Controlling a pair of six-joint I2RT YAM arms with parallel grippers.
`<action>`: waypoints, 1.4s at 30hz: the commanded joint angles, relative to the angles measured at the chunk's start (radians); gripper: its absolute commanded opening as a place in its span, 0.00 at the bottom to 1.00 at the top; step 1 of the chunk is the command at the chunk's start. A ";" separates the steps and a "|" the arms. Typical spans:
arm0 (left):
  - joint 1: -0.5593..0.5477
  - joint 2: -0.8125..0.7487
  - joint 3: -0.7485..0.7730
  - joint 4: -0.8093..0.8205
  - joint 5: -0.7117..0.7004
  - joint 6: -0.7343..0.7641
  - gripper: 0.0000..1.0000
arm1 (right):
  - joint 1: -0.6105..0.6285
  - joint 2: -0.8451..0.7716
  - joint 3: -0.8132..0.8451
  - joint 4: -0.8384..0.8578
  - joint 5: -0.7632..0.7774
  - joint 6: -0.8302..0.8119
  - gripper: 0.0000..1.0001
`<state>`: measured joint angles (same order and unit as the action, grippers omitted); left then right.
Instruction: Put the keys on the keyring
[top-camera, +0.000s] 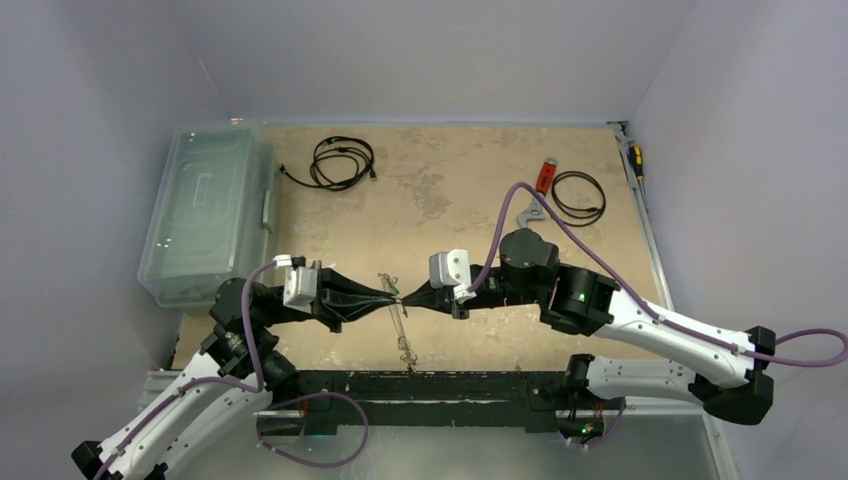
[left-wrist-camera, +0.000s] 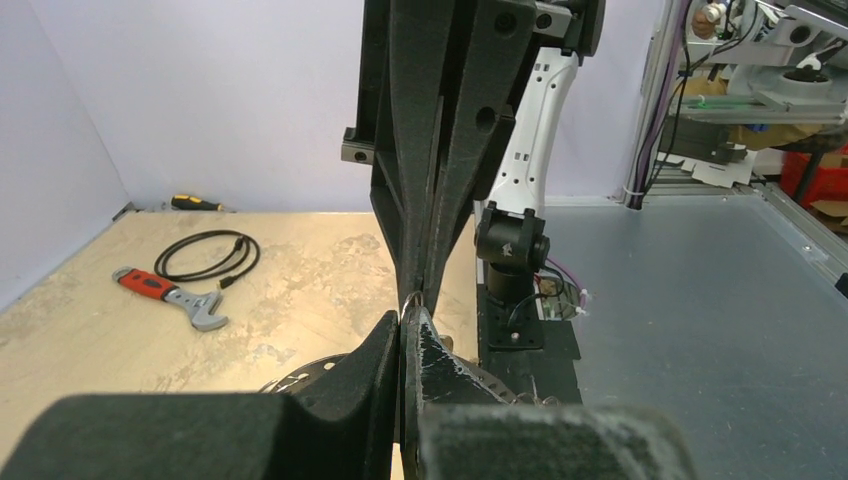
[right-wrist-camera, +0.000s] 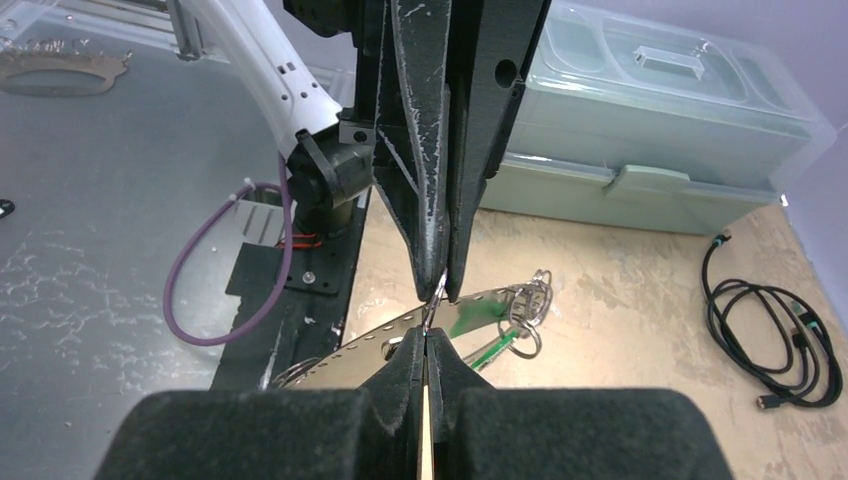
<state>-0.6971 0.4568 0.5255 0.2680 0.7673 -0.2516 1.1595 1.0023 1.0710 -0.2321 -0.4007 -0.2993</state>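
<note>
My left gripper (top-camera: 392, 296) and right gripper (top-camera: 404, 297) meet tip to tip above the table's near middle, both shut. In the left wrist view a small wire ring (left-wrist-camera: 415, 298) sticks out of my left gripper (left-wrist-camera: 405, 318) into the right fingers (left-wrist-camera: 440, 200). In the right wrist view the same thin wire (right-wrist-camera: 433, 305) runs from the left fingers (right-wrist-camera: 425, 150) into my right gripper (right-wrist-camera: 427, 335). The keyring (right-wrist-camera: 480, 308), a flat grey band with holes, passes just behind the tips and looks edge-on from above (top-camera: 403, 335). A green key (right-wrist-camera: 497, 347) and small rings (right-wrist-camera: 532, 298) hang on it.
A clear plastic box (top-camera: 205, 215) stands at the left. One black cable coil (top-camera: 342, 162) lies at the back. A red-handled wrench (top-camera: 540, 185), a second cable (top-camera: 579, 196) and a screwdriver (top-camera: 634, 160) lie at the back right. The black base rail (top-camera: 430, 385) runs along the near edge.
</note>
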 joint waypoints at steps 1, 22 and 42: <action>-0.003 -0.015 0.005 0.051 -0.032 -0.009 0.00 | 0.004 0.024 -0.001 0.058 -0.040 0.011 0.01; -0.002 -0.022 0.013 0.018 -0.063 0.012 0.00 | 0.003 0.019 0.013 0.081 -0.044 0.012 0.30; 0.000 -0.041 0.010 0.019 -0.098 0.007 0.00 | 0.003 0.035 -0.056 0.177 -0.008 0.054 0.24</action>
<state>-0.6964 0.4244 0.5255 0.2432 0.7017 -0.2466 1.1591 1.0409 1.0275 -0.1261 -0.4290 -0.2699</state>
